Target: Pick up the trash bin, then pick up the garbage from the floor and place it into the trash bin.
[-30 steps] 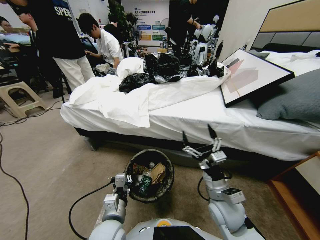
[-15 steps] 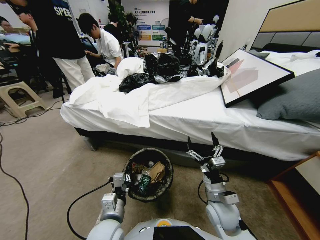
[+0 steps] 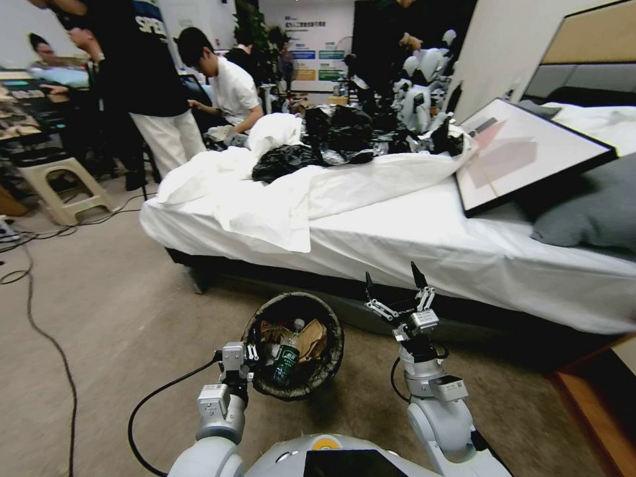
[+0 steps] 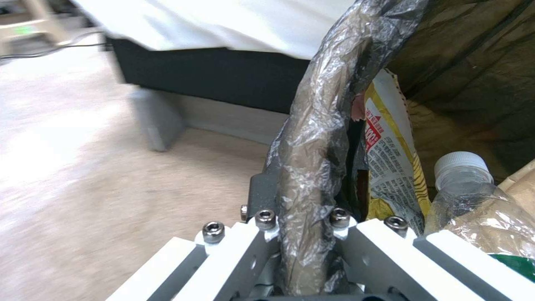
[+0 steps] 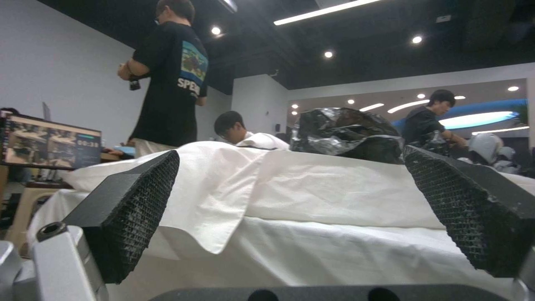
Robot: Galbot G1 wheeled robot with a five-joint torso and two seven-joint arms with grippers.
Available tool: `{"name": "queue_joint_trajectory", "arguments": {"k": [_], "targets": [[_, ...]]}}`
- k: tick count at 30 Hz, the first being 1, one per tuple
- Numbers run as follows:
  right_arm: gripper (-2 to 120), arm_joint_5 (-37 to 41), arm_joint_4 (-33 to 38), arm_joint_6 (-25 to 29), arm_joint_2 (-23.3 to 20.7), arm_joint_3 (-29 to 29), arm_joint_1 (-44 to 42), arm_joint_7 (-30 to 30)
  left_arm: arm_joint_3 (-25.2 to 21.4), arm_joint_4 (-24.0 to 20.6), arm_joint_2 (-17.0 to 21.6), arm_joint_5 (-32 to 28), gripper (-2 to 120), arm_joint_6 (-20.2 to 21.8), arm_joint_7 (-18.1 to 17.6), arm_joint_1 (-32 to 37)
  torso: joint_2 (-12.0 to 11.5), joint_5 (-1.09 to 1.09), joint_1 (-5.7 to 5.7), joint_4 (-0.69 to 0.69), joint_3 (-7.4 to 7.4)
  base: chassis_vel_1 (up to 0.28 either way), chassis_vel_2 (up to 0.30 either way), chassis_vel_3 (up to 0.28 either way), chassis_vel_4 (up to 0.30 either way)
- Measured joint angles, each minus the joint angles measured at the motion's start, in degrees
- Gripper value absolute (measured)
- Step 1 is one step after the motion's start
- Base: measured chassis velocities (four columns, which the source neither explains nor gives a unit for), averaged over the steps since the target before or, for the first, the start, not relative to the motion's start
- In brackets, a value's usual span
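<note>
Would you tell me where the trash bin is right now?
In the head view, the trash bin sits low at centre, before the bed, its rim clamped by the left gripper.

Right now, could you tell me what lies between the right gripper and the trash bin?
Only bare carpet: in the head view, the open right gripper stands beside the trash bin.

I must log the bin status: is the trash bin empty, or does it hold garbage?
It holds garbage. The trash bin contains a green-labelled bottle, brown paper bag and yellow wrapper.
</note>
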Motion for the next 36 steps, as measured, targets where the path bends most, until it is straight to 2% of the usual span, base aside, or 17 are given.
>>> {"name": "queue_joint_trajectory", "arguments": {"k": [36], "targets": [[100,0.3,0.4,0.1,0.2,-0.5,0.2,-0.6,0.2,-0.7,0.1,0.1,0,0.0,0.1,0.4,0.0,-0.01,0.0,0.0,0.0,0.123,0.125,0.125,0.123]]}}
